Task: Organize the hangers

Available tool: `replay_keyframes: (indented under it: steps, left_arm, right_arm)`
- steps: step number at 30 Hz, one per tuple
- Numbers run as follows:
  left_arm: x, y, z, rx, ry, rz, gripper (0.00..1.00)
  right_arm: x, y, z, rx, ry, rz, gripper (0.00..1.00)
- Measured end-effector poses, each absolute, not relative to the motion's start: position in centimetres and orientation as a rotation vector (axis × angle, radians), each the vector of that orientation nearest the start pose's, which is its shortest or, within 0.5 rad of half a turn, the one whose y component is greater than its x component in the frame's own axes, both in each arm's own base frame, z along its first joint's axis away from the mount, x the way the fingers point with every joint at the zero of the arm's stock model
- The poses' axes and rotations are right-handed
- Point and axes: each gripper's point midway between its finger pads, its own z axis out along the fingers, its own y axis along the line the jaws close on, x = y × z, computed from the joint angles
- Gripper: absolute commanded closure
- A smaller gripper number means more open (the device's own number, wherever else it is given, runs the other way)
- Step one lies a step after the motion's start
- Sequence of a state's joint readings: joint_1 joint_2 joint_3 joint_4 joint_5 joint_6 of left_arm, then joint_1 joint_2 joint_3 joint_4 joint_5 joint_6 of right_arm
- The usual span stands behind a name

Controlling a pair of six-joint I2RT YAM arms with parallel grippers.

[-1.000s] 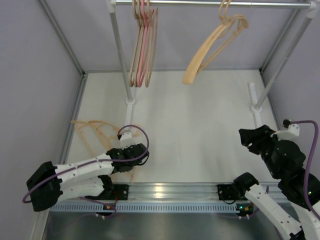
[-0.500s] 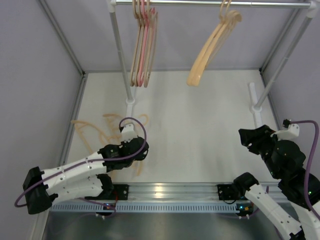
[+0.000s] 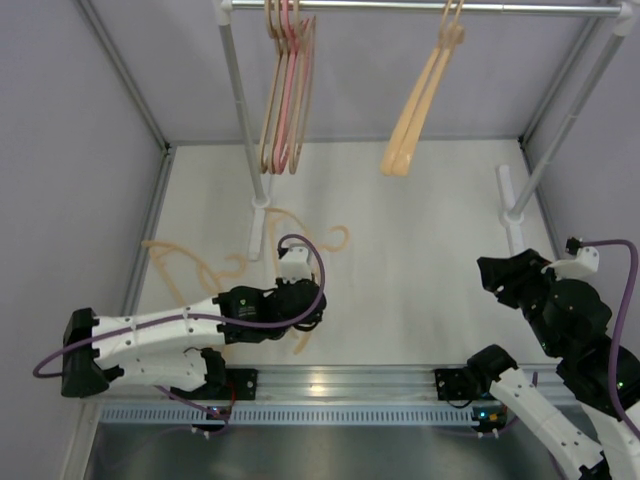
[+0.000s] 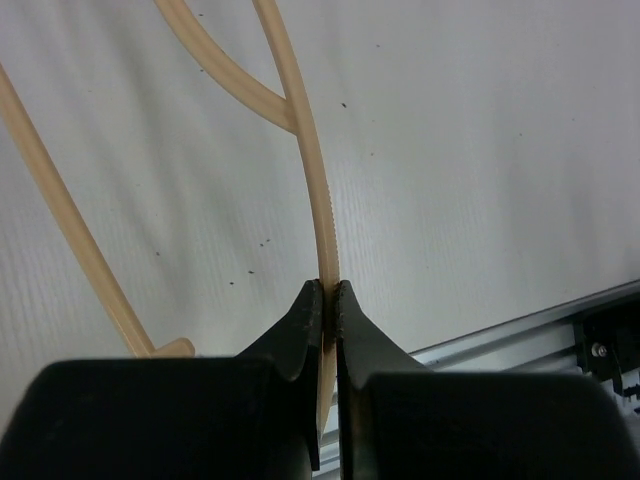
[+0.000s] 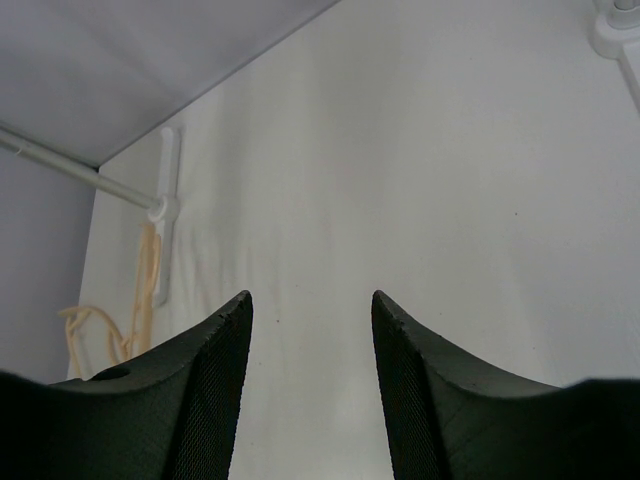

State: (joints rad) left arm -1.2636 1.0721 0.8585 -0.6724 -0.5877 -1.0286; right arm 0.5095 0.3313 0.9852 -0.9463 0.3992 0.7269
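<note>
"Top external gave the whole layout: a pink hanger (image 3: 288, 90) among beige hangers (image 3: 270, 115) at the left end of the rail (image 3: 400, 7), and peach-tan hangers (image 3: 412, 115) further right, all hooked on and hanging edge-on to the camera."

"And on the table (image 3: 430, 250)?"

"One loose hanger lay by the left wall. The left gripper (image 3: 300, 318) sat near the middle front, with the held hanger (image 3: 333, 240) sticking out beyond it toward the pole. From up there I couldn't tell how the claw stood."

"Left wrist settled that. The left gripper (image 4: 328, 290) was pinched tight on 1 thin tan bar of the held hanger (image 4: 318, 200), with no gap either side. The bar's edge was finely ribbed, and a second strip forked off it higher up. Whether the other tan strip at the left belonged to the same hanger, I couldn't tell."

"The right side?"

"Right wrist showed the right gripper (image 5: 310, 300) part open over bare table, nothing between its fingers. It also caught a hanger far off. From above, the right gripper (image 3: 510, 275) hung at the right edge, well apart from every hanger."
</note>
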Motion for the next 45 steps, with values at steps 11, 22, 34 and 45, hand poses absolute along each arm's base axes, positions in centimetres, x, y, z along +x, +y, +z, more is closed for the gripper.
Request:
replay_keyframes:
  steps: [11,22,34,45]
  left_arm:
    - [12.1,-32.4,18.6,0.330,2.245,-0.866,1.00]
    - [9.9,-40.7,23.9,0.556,2.059,-1.206,1.00]
    - [11.1,-43.5,30.8,0.507,1.884,-1.355,1.00]
    - [13.6,-39.9,30.4,0.342,1.917,-1.287,1.00]
  right_arm:
    - [15.4,3.4,32.1,0.485,1.756,0.505,0.51]
    - [14.4,1.6,36.2,0.512,1.653,0.494,0.51]
    - [14.0,0.9,36.4,0.527,1.647,0.466,0.51]
    - [14.0,0.7,36.3,0.532,1.646,0.458,0.51]
